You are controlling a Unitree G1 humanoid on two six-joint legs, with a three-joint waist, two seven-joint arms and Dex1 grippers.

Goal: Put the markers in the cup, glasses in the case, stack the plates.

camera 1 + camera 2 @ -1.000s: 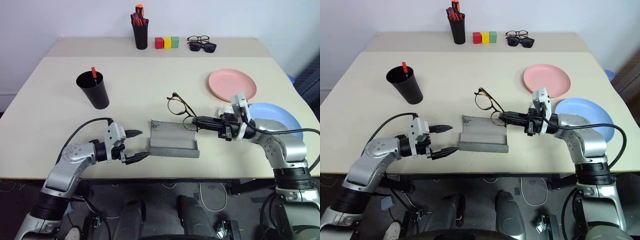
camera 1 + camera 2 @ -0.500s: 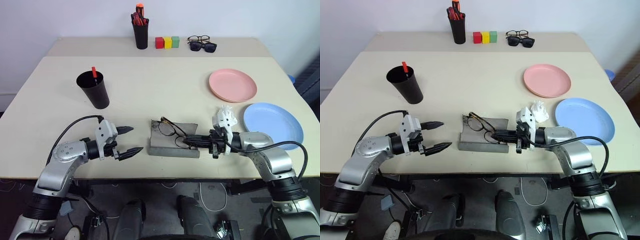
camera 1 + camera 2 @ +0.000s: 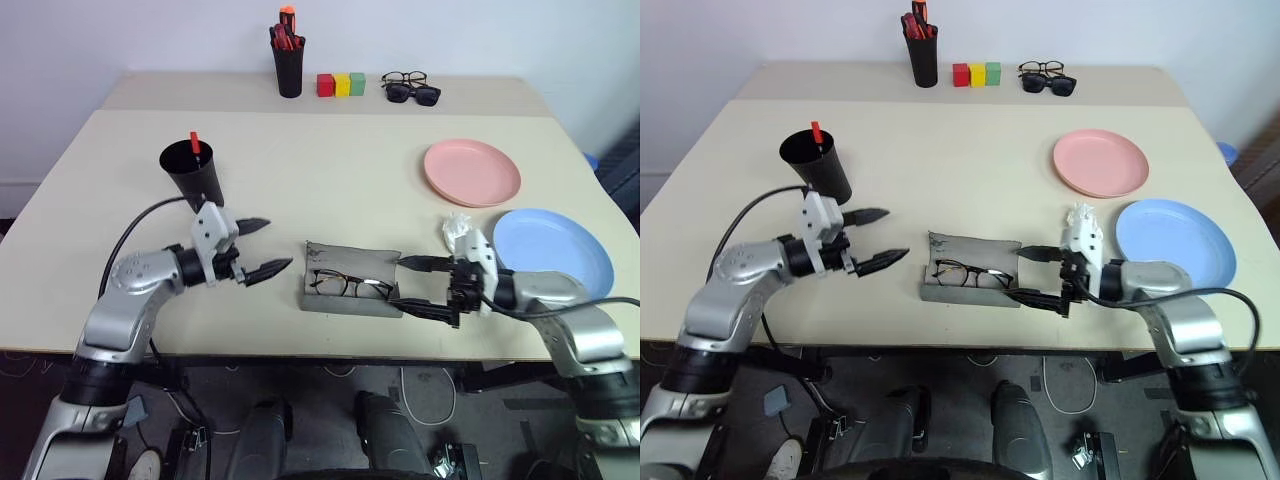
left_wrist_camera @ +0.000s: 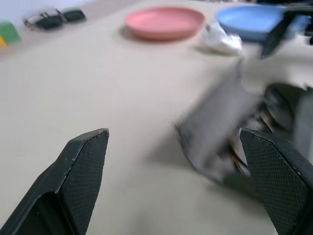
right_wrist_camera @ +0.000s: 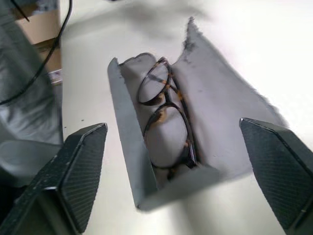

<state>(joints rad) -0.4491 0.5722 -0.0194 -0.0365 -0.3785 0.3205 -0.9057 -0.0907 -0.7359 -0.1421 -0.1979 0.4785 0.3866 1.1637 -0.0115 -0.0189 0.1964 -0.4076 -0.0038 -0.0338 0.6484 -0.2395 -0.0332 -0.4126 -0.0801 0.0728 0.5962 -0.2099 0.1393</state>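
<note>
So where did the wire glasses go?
The glasses lie inside the open grey case near the table's front edge, between the two grippers, with the right gripper just beside the case.

Head stereo pair looks fwd and down over the table (image 3: 300, 170) from above. Wrist cams sit low and close: right one looks into the case (image 5: 195, 122), left one across the tabletop; both share that case.

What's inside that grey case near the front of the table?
The glasses lie in the open grey case, lenses up. Whatever sits beneath them is hidden.
</note>
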